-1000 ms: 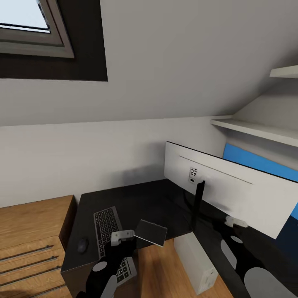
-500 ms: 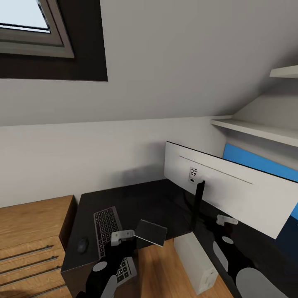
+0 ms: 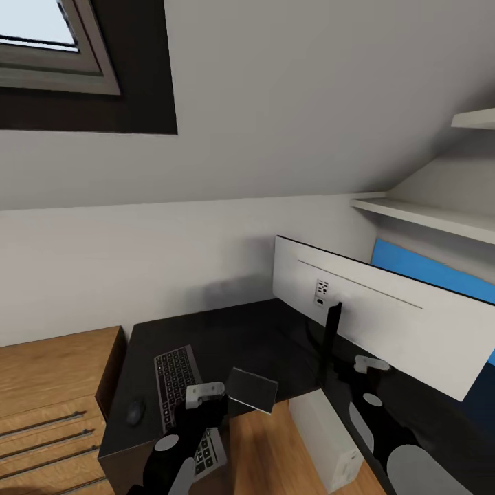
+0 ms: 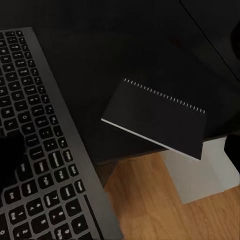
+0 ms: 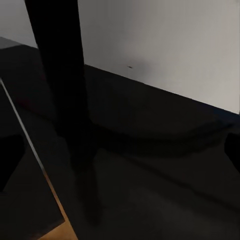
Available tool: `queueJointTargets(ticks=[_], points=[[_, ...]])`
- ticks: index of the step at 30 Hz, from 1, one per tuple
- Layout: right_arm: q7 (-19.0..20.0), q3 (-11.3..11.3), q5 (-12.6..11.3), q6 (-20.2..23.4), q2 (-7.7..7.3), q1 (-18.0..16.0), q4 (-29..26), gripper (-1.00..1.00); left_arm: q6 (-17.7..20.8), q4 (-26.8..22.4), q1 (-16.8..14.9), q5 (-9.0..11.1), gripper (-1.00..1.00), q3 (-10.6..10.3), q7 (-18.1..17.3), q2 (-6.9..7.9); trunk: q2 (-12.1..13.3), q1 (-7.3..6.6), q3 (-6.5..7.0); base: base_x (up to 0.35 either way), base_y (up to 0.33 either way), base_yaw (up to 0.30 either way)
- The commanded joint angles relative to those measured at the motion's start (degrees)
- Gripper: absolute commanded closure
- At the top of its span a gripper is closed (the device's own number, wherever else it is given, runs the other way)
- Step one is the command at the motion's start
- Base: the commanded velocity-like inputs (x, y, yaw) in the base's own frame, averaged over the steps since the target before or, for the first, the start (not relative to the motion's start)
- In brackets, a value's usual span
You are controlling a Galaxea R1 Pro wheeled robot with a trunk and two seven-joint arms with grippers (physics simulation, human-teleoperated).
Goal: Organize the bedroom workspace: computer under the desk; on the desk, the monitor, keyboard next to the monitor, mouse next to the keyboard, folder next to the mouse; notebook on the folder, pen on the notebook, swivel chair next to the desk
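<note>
Left gripper [image 3: 205, 394] open above the notebook [image 3: 252, 389] at the desk [image 3: 227, 338] edge; right gripper [image 3: 371, 364] unclear

The worktop [image 3: 234, 337] is glossy black, mirroring the monitor [image 3: 385, 320] with its matt light-grey plastic back. The cabinet [image 3: 48, 392] and floor [image 3: 268, 447] look like warm wood; the keyboard [image 3: 180, 385] has a silvery frame.

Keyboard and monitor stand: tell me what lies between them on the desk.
In the head view, a dark spiral notebook lies between the keyboard and the monitor stand, overhanging the desk edge.

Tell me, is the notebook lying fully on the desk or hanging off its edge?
Hanging off: the notebook has one corner past the desk edge, over floor.
</note>
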Motion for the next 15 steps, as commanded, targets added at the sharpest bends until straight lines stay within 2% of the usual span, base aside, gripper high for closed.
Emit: queueJointTargets(ticks=[1, 5, 11, 13, 15], points=[[0.0, 0.0, -0.1, -0.4, 0.03, 0.0, 0.1, -1.00, 0.1, -0.1, 0.0, 0.6, -1.00, -0.4, 0.5, 0.03, -0.1, 0.05, -0.05, 0.243, 0.000, 0.000], [0.0, 0.0, 0.0, -0.7, 0.12, 0.0, 0.1, -1.00, 0.1, -0.1, 0.0, 0.6, -1.00, -0.9, 0.6, 0.04, -0.1, 0.05, -0.05, 0.213, 0.000, 0.000], [0.0, 0.1, 0.7, -0.7, 0.26, 0.0, 0.9, -1.00, 0.1, -0.1, 0.0, 0.6, -1.00, -1.1, 0.6, 0.04, -0.1, 0.05, -0.05, 0.046, 0.000, 0.000], [0.0, 0.0, 3.6, -0.9, 0.69, 0.0, 1.3, -1.00, 0.1, -0.1, 0.0, 0.6, -1.00, -1.1, 0.5, 0.04, -0.1, 0.05, -0.05, 0.077, 0.074, 0.000], [0.0, 0.0, 4.0, -0.9, 0.80, 0.0, 1.3, -1.00, 0.1, -0.1, 0.0, 0.6, -1.00, -1.1, 0.5, 0.04, -0.1, 0.05, -0.05, 0.116, 0.111, 0.000]])
